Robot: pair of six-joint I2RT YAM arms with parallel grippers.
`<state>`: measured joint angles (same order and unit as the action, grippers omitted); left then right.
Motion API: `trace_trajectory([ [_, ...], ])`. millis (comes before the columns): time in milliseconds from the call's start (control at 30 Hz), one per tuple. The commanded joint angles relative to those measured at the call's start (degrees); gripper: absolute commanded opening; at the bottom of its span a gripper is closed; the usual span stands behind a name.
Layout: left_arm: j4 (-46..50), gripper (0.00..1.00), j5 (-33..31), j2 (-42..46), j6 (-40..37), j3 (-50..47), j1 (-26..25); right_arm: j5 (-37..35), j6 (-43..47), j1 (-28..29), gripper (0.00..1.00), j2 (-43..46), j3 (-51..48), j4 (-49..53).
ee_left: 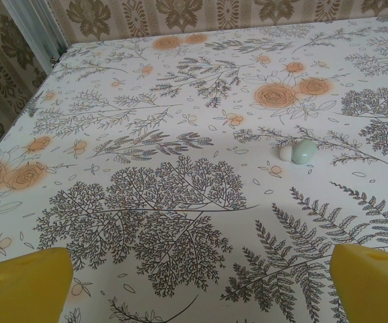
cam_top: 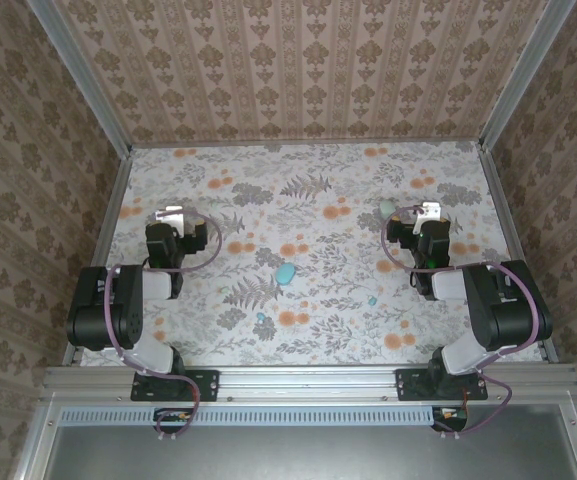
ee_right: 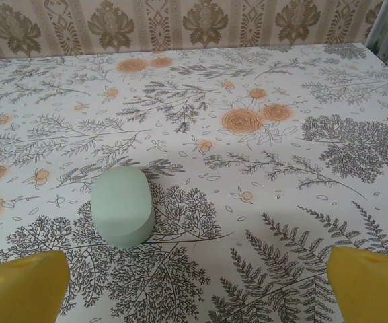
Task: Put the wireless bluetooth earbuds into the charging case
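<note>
Top: the case point(cam_top: 285, 272) lies mid-bench point(cam_top: 318, 170). One earbud point(cam_top: 263, 315) sits near it, and the other earbud point(cam_top: 372, 299) lies further right.
Left wrist: the left fingers point(ee_left: 19, 286) are spread wide and empty.
Right wrist: the right fingers point(ee_right: 19, 286) are spread wide and empty, with a pale green oval point(ee_right: 122, 204) ahead.

Two black arms sit side by side, the left arm point(cam_top: 118, 300) and the right arm point(cam_top: 493, 300), each folded at the elbow with its wrist pointing forward, away from the bases. The left end effector point(cam_top: 171, 216) and the right end effector point(cam_top: 428, 211) are spread wide. Their yellow fingertips point(ee_left: 25, 286) point(ee_right: 19, 286) grip nothing.
</note>
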<state>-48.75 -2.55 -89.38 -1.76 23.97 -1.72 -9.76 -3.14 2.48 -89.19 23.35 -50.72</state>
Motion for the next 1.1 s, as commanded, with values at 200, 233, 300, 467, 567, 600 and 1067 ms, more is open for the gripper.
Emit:
trace_trajectory([
  [200, 0.1, 1.0, 1.0, 1.3, -1.1, -0.7, 0.6, 1.3, 0.7, -0.4, 1.0, 1.4, -0.5, 0.5],
  [233, 0.1, 1.0, 1.0, 1.3, -1.1, -0.7, 0.6, 1.3, 0.8, -0.4, 1.0, 1.5, -0.7, 0.3],
  [300, -0.6, 1.0, 0.9, 1.5, -1.2, -1.0, 0.6, 1.7, 0.9, -0.4, 1.0, 1.8, -0.9, 0.3],
  [467, 3.1, 1.0, -4.7, 11.7, 0.2, -3.6, -0.1, 4.0, 1.3, -0.3, 1.0, 10.1, 0.4, 10.2],
  [567, 11.9, 1.0, -6.1, 20.7, 1.5, -2.6, 0.0, 5.4, -1.8, -0.3, 1.0, 17.6, 7.4, 31.4],
  [600, 15.4, 1.0, -5.8, 23.6, 1.5, -1.7, 0.0, 5.6, -3.3, -0.3, 1.0, 18.8, 10.0, 37.2],
  [1067, 73.6, 1.0, 3.0, 37.2, 13.4, 17.0, -2.4, -4.4, -26.0, 24.9, 0.89, 15.8, 39.0, 91.1],
])
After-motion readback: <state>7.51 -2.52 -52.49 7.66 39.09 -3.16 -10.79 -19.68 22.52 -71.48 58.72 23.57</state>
